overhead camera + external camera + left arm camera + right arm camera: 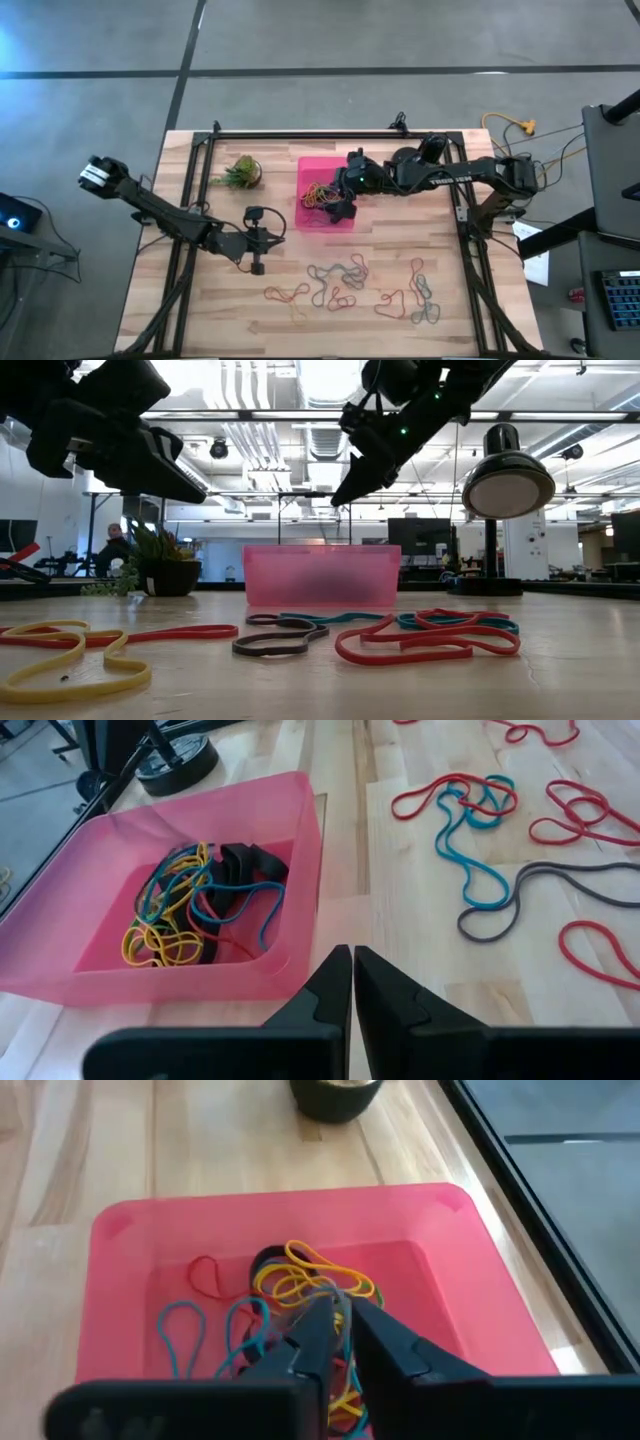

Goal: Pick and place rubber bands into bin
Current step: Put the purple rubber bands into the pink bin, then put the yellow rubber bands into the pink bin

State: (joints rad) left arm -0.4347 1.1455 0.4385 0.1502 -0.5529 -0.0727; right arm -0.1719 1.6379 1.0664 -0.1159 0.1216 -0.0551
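Bands [340, 285] — light, floppy, best pinched mid-strand — are being dropped into bin [312, 170]; right gripper [338, 1320] parting slightly, left gripper [352, 982] shut.

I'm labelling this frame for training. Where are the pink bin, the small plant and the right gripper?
pink bin [349, 167]: high view, on its bare far right corner.
small plant [240, 172]: high view, on its leaves.
right gripper [339, 1320]: right wrist view, midway between its fingertips, above the bin.

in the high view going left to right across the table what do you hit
left gripper → small green plant just behind it → pink bin with rubber bands piled inside → right gripper over the bin. The loose rubber bands spread along the near edge, so they have no single place.
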